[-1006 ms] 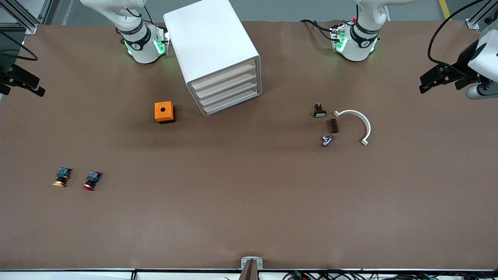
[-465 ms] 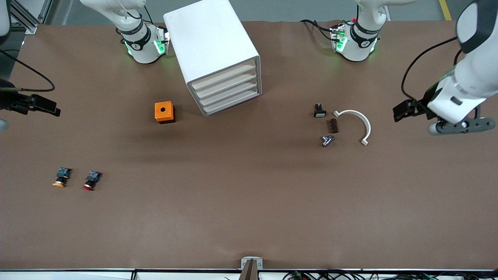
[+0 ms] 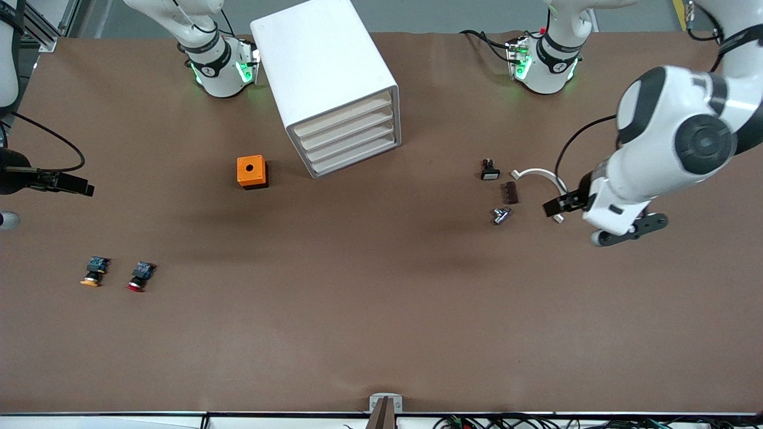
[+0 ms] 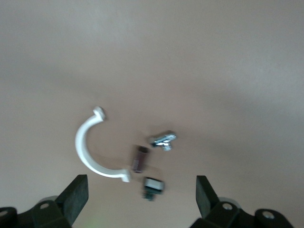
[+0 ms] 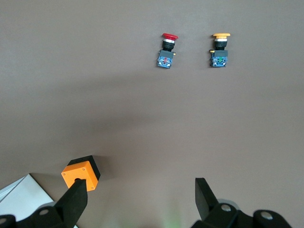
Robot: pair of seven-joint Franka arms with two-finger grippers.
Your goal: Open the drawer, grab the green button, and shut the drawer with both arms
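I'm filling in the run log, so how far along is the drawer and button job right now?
Nothing is done yet: the boxy white cabinet has all four drawers shut, including the lowest off-white drawer, and no green-capped button is visible. In hand: the left gripper is open over the white curved clip; the right gripper is open near the right arm's end. Opening, taking and closing all remain.

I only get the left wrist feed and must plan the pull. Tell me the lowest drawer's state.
Observer: The drawer is shut, flush with the three drawers above it.
Operator: Place my gripper against the cabinet.
Observer: The left gripper is over the white curved piece, toward the left arm's end of the table from the cabinet.
Operator: Report the other gripper.
Observer: The right gripper hangs open over the right arm's end of the table.
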